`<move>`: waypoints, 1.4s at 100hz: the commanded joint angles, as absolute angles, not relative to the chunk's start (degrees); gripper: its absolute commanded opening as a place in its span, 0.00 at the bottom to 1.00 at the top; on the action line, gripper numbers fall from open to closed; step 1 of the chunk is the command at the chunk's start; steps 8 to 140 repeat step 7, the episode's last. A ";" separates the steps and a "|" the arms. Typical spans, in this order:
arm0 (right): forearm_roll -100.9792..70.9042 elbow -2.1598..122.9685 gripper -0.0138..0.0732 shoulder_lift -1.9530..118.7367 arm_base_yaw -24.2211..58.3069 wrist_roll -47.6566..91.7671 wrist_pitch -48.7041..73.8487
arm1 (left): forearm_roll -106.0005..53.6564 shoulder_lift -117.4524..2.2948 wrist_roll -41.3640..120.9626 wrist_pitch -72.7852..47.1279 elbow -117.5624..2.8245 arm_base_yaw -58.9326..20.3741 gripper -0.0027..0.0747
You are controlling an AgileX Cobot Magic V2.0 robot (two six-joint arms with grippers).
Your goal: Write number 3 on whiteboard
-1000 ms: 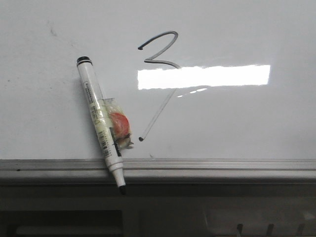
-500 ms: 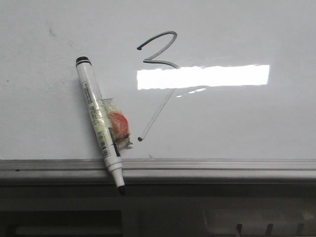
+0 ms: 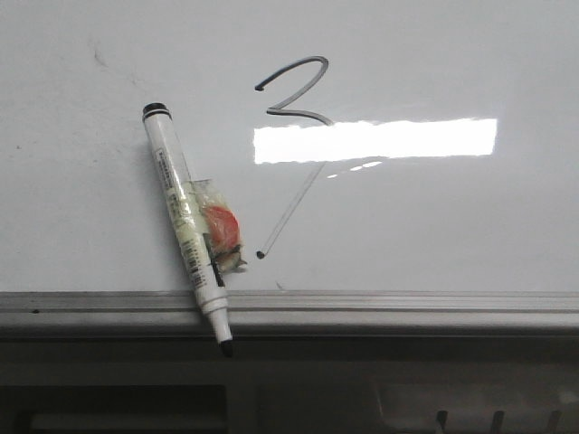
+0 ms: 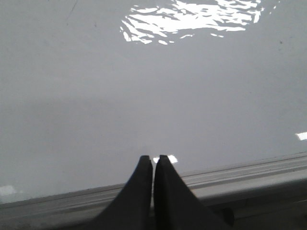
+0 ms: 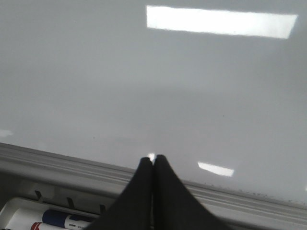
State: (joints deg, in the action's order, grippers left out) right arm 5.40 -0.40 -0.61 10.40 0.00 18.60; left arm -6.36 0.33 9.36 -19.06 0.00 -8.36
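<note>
Lying on the whiteboard (image 3: 470,226) (beside the number 3 (image 3: 291,145)): a marker (image 3: 188,229).

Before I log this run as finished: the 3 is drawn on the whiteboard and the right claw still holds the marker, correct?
Not quite. The number 3 is on the whiteboard, but the right claw is shut and empty, as the right wrist view shows. The marker lies on the board in the front view.

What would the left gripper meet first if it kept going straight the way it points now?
Most likely the grey rail at the edge of the whiteboard, then the bare board itself. The left gripper is shut and holds nothing; depth is hard to judge.
</note>
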 commanded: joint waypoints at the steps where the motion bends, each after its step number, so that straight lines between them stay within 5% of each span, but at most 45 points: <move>1: 6.53 -2.17 0.09 -1.47 10.10 0.00 17.46 | -6.97 1.37 8.77 -15.25 0.65 -8.25 0.01; 140: 6.53 -2.17 0.09 -1.47 10.10 0.00 17.46 | -6.97 1.37 8.77 -15.25 0.65 -8.25 0.01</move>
